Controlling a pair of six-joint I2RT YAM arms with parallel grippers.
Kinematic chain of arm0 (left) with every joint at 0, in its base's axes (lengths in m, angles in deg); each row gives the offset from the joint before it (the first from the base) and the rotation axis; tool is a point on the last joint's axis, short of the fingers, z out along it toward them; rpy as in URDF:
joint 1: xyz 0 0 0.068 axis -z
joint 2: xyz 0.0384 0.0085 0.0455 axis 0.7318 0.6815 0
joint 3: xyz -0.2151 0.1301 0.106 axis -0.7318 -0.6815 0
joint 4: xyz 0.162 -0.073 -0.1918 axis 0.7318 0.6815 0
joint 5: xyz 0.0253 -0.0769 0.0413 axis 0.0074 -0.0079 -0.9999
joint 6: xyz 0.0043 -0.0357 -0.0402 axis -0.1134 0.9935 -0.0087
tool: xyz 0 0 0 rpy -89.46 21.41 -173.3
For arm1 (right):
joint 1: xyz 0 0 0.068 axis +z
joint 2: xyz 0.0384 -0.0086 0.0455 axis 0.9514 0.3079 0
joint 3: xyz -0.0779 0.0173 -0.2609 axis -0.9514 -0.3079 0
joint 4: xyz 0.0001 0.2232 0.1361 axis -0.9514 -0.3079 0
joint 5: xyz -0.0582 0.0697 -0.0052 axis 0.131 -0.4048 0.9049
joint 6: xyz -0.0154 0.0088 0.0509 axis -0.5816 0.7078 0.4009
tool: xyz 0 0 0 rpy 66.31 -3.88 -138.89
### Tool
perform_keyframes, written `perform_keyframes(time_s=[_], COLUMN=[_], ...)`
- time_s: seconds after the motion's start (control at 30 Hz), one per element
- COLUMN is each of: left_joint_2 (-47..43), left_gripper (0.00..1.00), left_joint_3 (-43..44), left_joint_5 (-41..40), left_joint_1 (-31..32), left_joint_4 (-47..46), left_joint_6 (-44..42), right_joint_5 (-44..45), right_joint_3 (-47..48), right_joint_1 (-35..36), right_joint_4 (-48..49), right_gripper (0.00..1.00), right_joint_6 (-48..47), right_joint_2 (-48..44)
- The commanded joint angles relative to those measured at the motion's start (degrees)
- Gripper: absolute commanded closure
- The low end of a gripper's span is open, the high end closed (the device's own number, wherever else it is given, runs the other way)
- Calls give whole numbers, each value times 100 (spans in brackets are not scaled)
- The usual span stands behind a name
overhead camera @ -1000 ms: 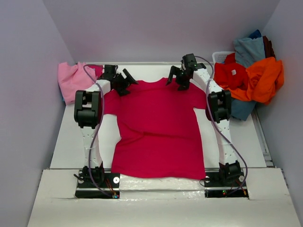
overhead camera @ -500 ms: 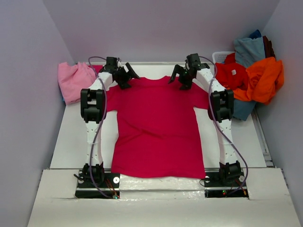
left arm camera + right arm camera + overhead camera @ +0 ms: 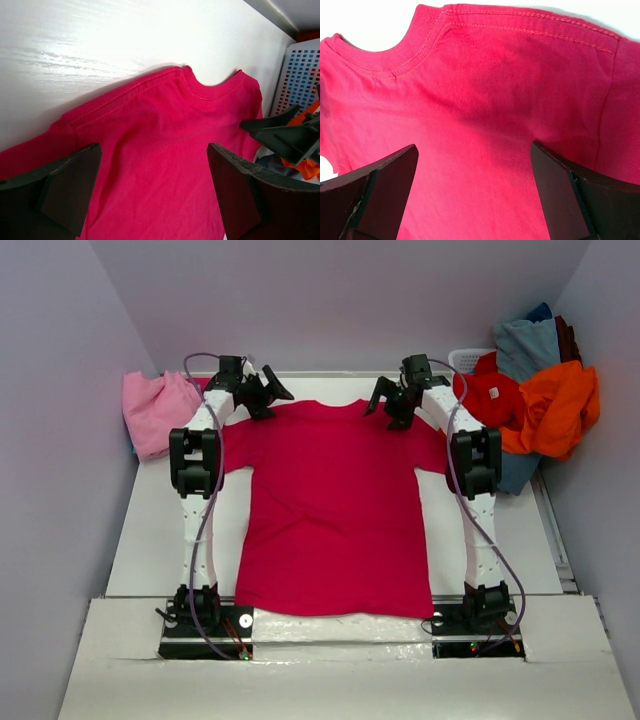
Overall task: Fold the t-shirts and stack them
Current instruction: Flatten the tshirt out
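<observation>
Crimson-magenta cotton t-shirt [image 3: 335, 510] flat at frame centre; left gripper [image 3: 262, 393] and right gripper [image 3: 386, 403] spread wide over its shoulders.

No word, brand, number or sign can be read in any of the views. The only candidate is a small white tag [image 3: 493, 392] on the red t-shirt [image 3: 478, 405], heaped with others at the far right corner of the counter [image 3: 150, 540]. It is too small to make out any print.
</observation>
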State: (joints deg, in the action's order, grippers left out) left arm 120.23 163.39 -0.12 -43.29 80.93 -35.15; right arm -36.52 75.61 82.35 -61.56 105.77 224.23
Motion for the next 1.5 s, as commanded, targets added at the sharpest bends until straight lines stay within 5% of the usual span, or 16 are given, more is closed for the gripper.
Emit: perform_keyframes(time_s=[0.0,0.53,1.0,1.2,1.47], left_joint_2=[112,-1863,-3025,-3945,-5476], left_gripper=[1,1,1,1,1], left_joint_3=[363,-2043,-2483,-3748,-6253], left_joint_5=[567,111,-618,-882,-900], left_joint_1=[-111,240,653,653,1321], left_joint_4=[-335,-1178,-230,-518,-1600], left_joint_6=[153,-49,-181,47,750], right_joint_5=[357,-30,120,85,-126], right_joint_3=[172,-689,-1135,-2069,-753], right_joint_1=[-149,-149,70,132,185], right_joint_4=[-248,270,-389,-134,-644], right_gripper=[0,0,0,0,0], right_joint_6=[-243,-313,-392,-435,-612], right_joint_2=[13,-892,-1885,-2369,-1412])
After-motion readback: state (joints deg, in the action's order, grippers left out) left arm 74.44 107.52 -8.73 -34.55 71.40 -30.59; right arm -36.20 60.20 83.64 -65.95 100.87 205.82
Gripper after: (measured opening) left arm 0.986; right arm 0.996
